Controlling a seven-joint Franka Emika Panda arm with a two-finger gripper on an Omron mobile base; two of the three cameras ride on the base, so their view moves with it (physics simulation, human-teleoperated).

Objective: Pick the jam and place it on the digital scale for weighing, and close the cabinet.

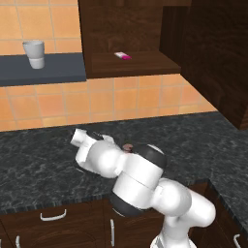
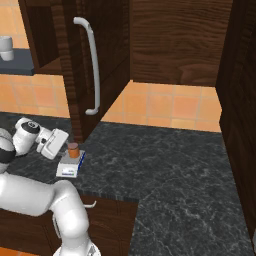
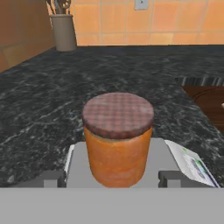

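Now jam [image 3: 118,140] upright on digital scale [image 3: 78,164]

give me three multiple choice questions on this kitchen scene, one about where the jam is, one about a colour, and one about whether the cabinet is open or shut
1. Where does the jam stand?
A. on the cabinet shelf
B. on the digital scale
C. on the grey wall shelf beside the cup

2. What colour is the jam's lid?
A. brown
B. blue
C. white

3. What state is the cabinet in?
A. shut
B. open
C. its door is missing

Answers:
1. B: the hand view shows the jar upright on the scale's grey top, and the right base view shows it on the small white box on the counter.
2. A: the lid is darker brown above the orange jar.
3. B: the door with the silver bar handle swings out, and the pink-and-white packet shows on the shelf inside.
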